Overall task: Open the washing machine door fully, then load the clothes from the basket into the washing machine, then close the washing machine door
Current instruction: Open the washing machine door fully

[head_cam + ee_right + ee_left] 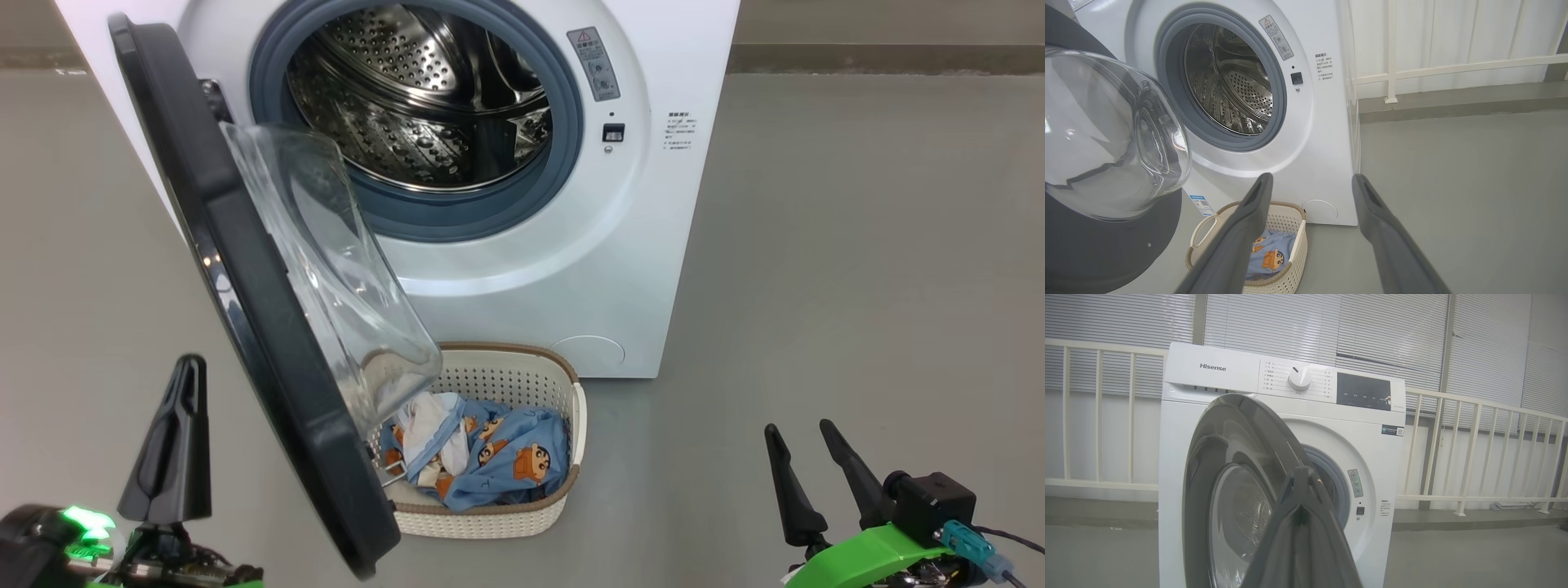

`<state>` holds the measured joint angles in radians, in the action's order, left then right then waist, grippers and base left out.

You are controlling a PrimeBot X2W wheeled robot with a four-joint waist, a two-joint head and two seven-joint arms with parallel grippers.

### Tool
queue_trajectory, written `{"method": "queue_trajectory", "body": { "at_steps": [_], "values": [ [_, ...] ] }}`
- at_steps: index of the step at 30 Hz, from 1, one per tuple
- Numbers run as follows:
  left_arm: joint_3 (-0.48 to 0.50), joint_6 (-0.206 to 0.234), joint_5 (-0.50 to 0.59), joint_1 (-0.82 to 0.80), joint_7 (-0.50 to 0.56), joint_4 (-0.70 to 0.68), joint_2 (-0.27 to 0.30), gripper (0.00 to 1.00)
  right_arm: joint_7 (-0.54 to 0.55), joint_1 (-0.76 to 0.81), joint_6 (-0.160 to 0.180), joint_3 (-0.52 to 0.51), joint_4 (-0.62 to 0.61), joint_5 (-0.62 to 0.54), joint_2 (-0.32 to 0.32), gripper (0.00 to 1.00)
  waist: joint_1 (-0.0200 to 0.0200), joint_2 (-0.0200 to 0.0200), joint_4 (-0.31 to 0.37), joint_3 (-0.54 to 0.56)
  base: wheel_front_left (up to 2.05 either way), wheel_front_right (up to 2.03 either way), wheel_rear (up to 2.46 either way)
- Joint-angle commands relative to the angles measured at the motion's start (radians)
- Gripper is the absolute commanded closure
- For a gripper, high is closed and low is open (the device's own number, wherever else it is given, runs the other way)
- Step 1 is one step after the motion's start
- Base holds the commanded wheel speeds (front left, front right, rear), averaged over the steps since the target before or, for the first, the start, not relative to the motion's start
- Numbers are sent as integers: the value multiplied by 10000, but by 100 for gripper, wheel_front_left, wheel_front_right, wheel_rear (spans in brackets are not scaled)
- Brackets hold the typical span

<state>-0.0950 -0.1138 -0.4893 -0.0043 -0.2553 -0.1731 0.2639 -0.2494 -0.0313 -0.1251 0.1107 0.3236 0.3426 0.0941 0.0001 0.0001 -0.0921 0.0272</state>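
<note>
Just to the right of the left gripper, the washing machine door stands swung wide. Its black ring is seen nearly edge-on and its clear glass bowl bulges toward the right gripper's side. The left gripper is clenched, its two dark fingers pressed together on nothing, and in the head view it stands near the door's outer face but apart from it. In the left wrist view the joined fingertips rise in front of the door's rim, with the washing machine behind. The right gripper is released, its fingers spread and empty above the grey floor. Ahead of it and to its left, the basket sits on the floor just in front of the washing machine, partly under the door's lower edge. The clothes lie heaped inside the basket, light blue with orange figures and a white piece on top. Beyond, the steel drum gapes inside its grey-blue seal.
</note>
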Motion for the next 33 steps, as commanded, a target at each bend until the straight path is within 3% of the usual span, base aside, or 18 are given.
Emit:
{"method": "queue_trajectory", "body": {
  "at_steps": [1,15,22,33],
  "values": [
    [308,51,113,-298,28,-550,126,100,-124,-370,-56,246,-192,-79,54,0,0,-1,6,9,0,0,0],
    [-1408,-36,-123,-89,1263,-1709,-85,100,-124,-396,-56,251,-242,-53,-6,0,0,-1,211,-51,0,0,0],
    [-2169,-83,-252,30,1540,-1245,-127,100,-124,-376,-56,226,-294,-132,-114,0,0,-1,412,-172,0,0,0],
    [-2556,-120,-579,-35,1437,805,-115,100,-124,-363,-56,169,-297,-235,-234,0,0,-1,603,-261,0,0,0]
  ]
}}
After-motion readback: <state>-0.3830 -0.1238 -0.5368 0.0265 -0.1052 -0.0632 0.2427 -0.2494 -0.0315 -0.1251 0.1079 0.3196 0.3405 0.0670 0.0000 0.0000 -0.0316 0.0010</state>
